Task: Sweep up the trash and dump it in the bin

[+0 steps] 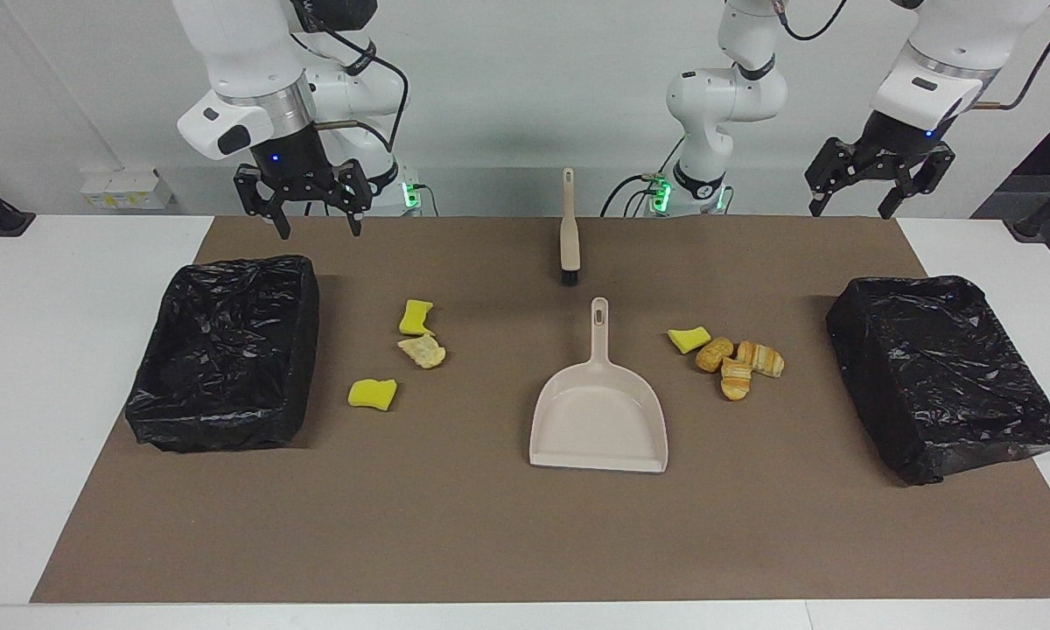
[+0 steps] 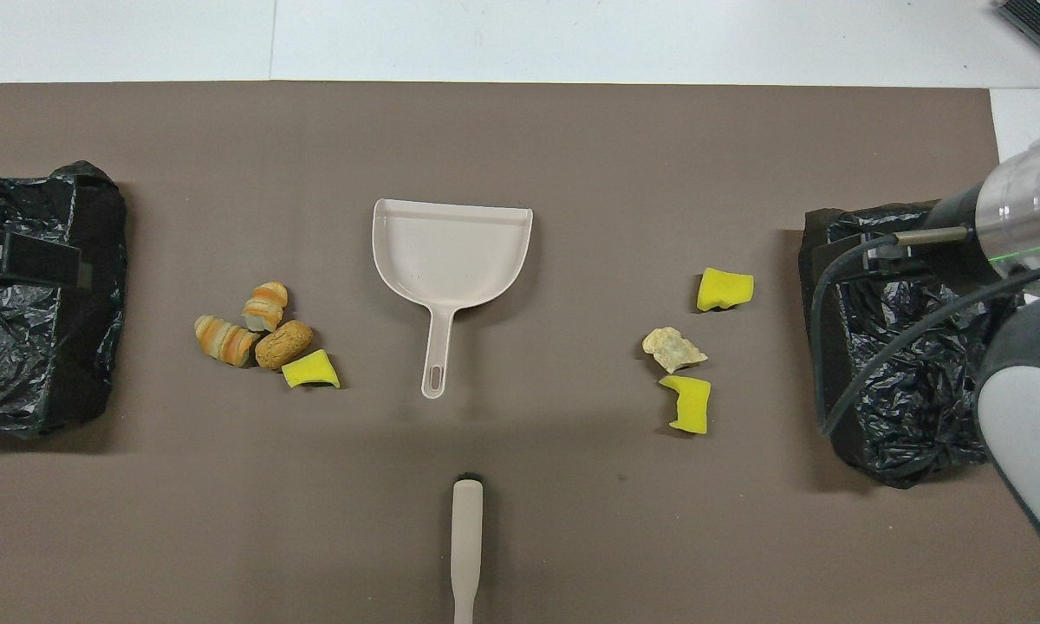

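A: Worktop (image 1: pixel 70 367), white, carries a brown matte mat (image 1: pixel 490 542). Two low rectangular bins lined with crinkly, glossy black plastic bags: one (image 1: pixel 227 350) at the right arm's end, one (image 1: pixel 941 376) at the left arm's end.

B: Arms?

A: Both wait, raised at the robots' edge. Right gripper (image 1: pixel 317 229) over the mat near its bin, jaws spread, empty. Left gripper (image 1: pixel 857 210) likewise spread and empty, off the mat's corner.

B: Step in hand?

A: None begun, I judge. The beige smooth plastic dustpan (image 1: pixel 599 420), flat, scoop-shaped, lies mid-mat, handle toward the robots. The slim beige brush with dark bristles (image 1: pixel 569 232) lies nearer the robots, in line with that handle. Neither touched.

B: Trash?

A: Seven scraps on the mat. Toward the left arm's end, a huddle: three crusty golden bread pieces (image 1: pixel 744 360) and a porous yellow sponge wedge (image 1: pixel 689 339). Toward the right arm's end: two yellow sponge chunks (image 1: pixel 416 317) (image 1: pixel 373 394) and a pale flaky pastry bit (image 1: pixel 423 351).

B: Next?

A: Likely one arm takes the brush, the other the pan. Thin handles lying flat call for low, square pinches.
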Controlling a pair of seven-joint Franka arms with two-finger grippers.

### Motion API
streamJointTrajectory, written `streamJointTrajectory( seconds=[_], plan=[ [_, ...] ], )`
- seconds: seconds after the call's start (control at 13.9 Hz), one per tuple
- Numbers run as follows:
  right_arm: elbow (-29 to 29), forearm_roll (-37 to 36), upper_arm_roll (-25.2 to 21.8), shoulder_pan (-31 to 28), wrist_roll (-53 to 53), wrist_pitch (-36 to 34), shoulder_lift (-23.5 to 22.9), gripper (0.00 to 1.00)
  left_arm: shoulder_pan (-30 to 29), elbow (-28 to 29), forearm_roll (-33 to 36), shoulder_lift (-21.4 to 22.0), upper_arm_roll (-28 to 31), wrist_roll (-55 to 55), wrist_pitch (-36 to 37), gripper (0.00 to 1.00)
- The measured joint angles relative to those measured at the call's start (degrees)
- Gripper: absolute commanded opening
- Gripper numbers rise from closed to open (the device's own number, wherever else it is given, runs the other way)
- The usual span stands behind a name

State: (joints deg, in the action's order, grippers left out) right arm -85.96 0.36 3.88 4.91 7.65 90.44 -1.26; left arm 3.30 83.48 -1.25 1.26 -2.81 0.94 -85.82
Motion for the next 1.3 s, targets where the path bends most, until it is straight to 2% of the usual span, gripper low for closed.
streamJointTrajectory(
  seconds=[1.3],
  plan=[
    [0.01,0.09,-0.05,-0.03,0.0,-0.31,0.06,1.0,0.82,-0.45,-0.85,0.23,-2.19,-0.68,-1.04,1.0]
  ],
)
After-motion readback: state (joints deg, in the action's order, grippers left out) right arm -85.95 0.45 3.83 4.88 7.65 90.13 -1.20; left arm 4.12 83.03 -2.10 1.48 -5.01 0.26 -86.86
